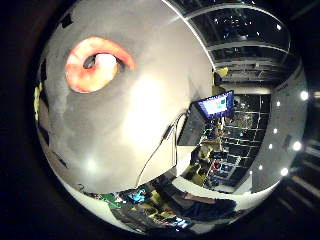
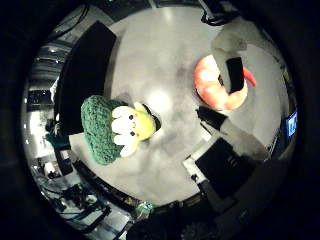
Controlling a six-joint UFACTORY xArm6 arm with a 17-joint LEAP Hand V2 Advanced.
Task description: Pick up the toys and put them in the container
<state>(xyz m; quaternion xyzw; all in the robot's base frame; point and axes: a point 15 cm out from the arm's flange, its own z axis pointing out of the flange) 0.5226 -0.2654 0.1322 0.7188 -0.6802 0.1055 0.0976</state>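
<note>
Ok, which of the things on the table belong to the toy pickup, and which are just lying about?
For the job:
- orange shrimp toy, curled on the grey table
- green and yellow plush toy
- black container beside the plush toy
- hand, a finger over the shrimp toy

Lying about:
- lit monitor past the table's edge

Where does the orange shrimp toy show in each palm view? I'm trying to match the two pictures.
Little finger side palm view: the shrimp toy lies curled on the grey table, alone.
Thumb side palm view: the same shrimp, partly behind a finger of the hand, apart from the green and yellow plush toy.
Shared landmark: the lit monitor.
</note>
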